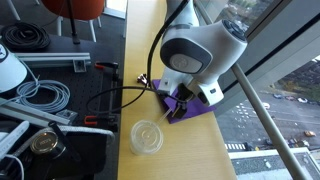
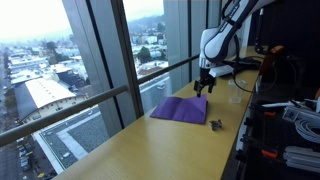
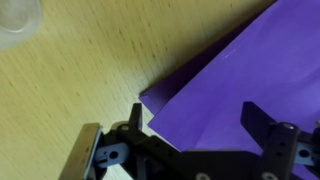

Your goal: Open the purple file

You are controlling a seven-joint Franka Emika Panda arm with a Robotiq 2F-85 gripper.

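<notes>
The purple file (image 2: 180,108) lies flat and closed on the wooden table beside the window. It is partly hidden behind the arm in an exterior view (image 1: 208,96). In the wrist view the purple file (image 3: 240,60) fills the right side, with two offset cover edges at its near corner. My gripper (image 3: 193,112) is open, its two black fingers straddling that corner just above the file. The gripper hangs over the file's far end in the second exterior view (image 1: 180,104) (image 2: 202,88). Nothing is held.
A clear plastic cup stands on the table near the file. A small dark object (image 2: 215,124) sits beside the file. Cables and equipment (image 1: 40,95) crowd the dark bench alongside. The window rail (image 2: 110,95) borders the table.
</notes>
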